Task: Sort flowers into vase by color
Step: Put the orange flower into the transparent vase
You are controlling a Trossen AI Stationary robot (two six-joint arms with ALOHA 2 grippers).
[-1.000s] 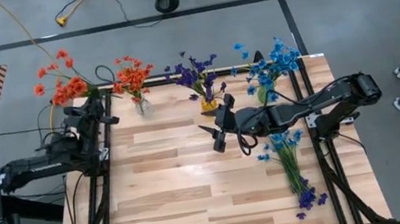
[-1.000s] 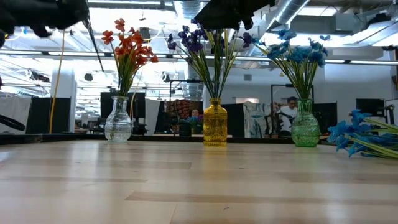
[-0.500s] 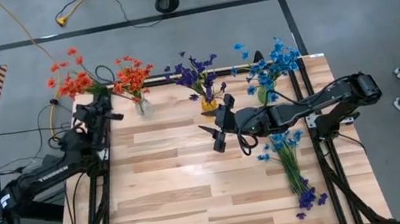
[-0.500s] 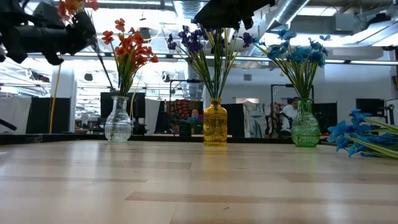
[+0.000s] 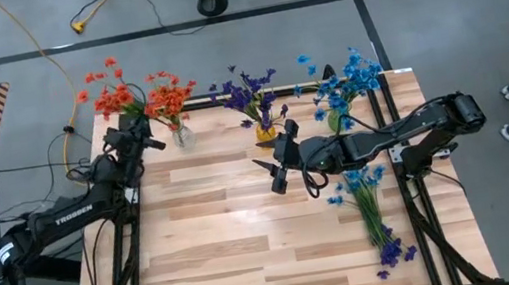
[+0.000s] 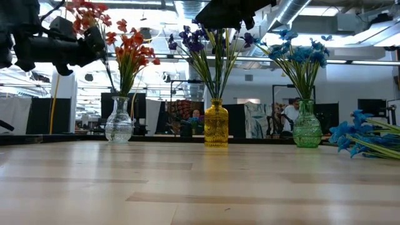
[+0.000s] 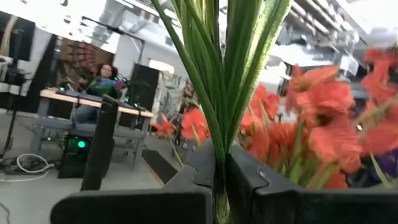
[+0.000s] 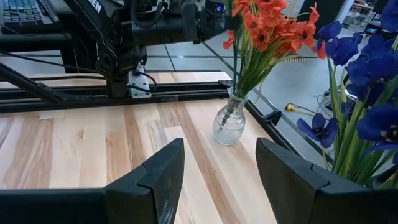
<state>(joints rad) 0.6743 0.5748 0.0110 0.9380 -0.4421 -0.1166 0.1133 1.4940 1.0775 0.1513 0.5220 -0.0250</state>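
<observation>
1. The left gripper (image 5: 138,140), in the upper left of the high view, is clamped tight on the stems of an orange-red sprig (image 5: 109,95). The left wrist view shows the green stems pinched between its dark fingers (image 7: 249,186).

2. The grip sits low on the stems and the blossoms stand above it, probably so the stem ends can go down into a vase neck first.

3. That sprig hangs just beside the clear glass vase (image 6: 119,120), at the left of the low view. The vase already carries orange-red flowers (image 6: 132,47), so this looks like the right place for the colour.

4. The yellow vase (image 6: 216,124), in the middle of the low view, holds purple flowers (image 6: 195,39). The green vase (image 6: 306,125), to the right, holds blue ones (image 6: 300,50). All three stand in a row along the far edge of the surface (image 5: 248,234).

5. The right gripper (image 5: 277,172) waits near the centre of the high view with its fingers about half open and nothing between them, as the right wrist view shows.

6. A loose bunch (image 5: 371,211) lies flat on the surface at the lower right of the high view, blue heads at one end and purple at the other. It is still to be sorted, and the right arm is nearer to it.
</observation>
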